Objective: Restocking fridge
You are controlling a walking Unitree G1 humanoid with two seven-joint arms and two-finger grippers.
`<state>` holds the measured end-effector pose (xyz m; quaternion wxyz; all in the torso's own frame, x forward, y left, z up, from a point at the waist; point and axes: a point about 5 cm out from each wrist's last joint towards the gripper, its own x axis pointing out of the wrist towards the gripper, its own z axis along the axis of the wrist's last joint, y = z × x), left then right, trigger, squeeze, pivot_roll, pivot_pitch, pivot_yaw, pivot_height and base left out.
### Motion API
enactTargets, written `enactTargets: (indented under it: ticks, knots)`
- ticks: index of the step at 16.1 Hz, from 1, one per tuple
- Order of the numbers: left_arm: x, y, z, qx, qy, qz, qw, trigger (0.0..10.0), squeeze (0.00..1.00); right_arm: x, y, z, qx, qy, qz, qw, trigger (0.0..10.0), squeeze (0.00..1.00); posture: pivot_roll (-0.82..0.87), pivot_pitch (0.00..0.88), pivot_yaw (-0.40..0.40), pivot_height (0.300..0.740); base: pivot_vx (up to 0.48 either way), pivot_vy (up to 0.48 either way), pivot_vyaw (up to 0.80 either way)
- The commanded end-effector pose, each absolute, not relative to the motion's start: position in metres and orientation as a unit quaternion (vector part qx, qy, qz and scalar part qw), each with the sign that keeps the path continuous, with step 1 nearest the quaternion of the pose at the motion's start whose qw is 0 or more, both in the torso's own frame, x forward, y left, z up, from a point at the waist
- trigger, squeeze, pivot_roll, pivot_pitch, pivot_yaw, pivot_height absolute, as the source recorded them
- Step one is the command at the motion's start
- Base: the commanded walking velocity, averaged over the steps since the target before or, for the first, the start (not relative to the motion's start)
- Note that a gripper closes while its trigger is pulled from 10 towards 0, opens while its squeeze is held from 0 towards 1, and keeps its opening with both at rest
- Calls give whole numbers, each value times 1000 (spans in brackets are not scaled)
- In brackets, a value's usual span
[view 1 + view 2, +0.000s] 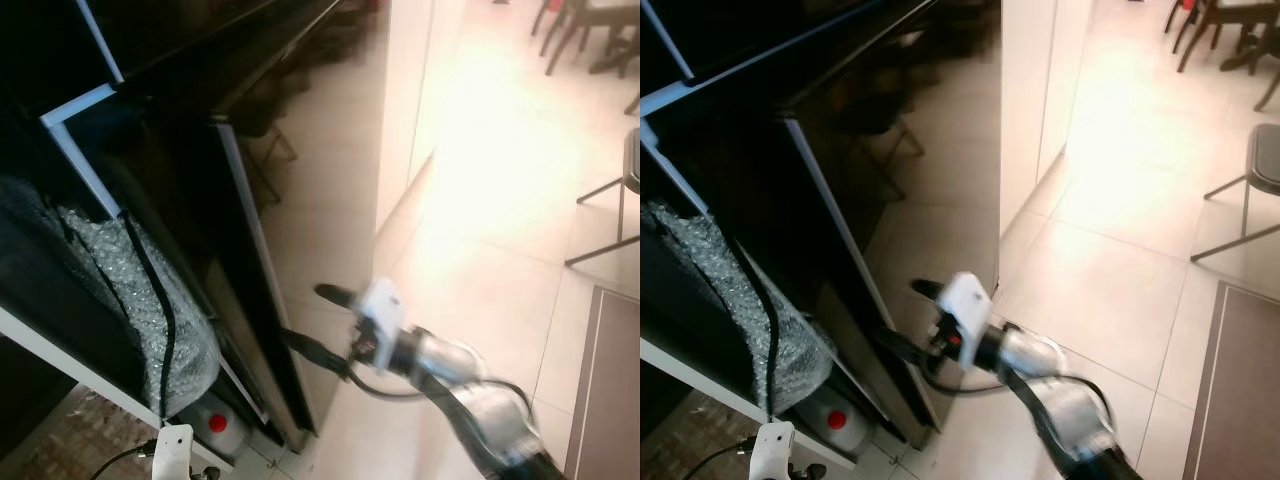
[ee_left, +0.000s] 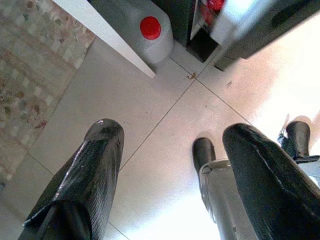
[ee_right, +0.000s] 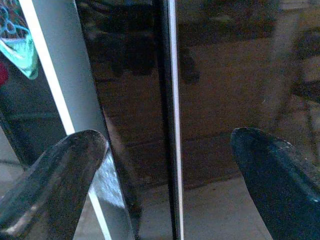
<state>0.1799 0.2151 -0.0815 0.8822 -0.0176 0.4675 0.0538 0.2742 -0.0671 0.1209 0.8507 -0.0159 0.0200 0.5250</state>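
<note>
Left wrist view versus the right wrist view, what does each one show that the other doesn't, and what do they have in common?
The left wrist view looks down at the tiled floor, a patterned rug, and a white jug with a red cap standing beside the fridge's bottom corner.

The right wrist view faces the glossy dark fridge door, with its pale edge strip running between the fingers.

In both, the gripper's own two black fingers frame the picture, spread apart and holding nothing: left gripper, right gripper.

A silver right arm [image 1: 470, 385] carries a white wrist block, black cable and a gripper [image 1: 318, 320] of two long glossy black fingers.
</note>
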Motion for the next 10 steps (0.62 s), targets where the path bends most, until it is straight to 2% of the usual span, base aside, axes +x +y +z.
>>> enactTargets:
  ticks: [1,2,5,10]
  knots:
    - [177,219,-82,-18,470,64,880,10000,0,280,-57,125,-29,8,539,842,10000,0,-169,0,115,740,0,0,0]
    - [178,219,-82,-19,469,66,881,10000,0,290,-50,124,-49,5,532,845,10000,0,-156,0,110,740,0,0,0]
    - [179,219,-81,-24,465,76,882,10000,0,318,-36,128,-40,4,481,876,10000,0,-133,0,98,740,0,0,0]
    - [179,219,-81,-26,464,83,881,10000,0,339,-11,127,-73,29,491,868,10000,0,-111,0,90,740,0,0,0]
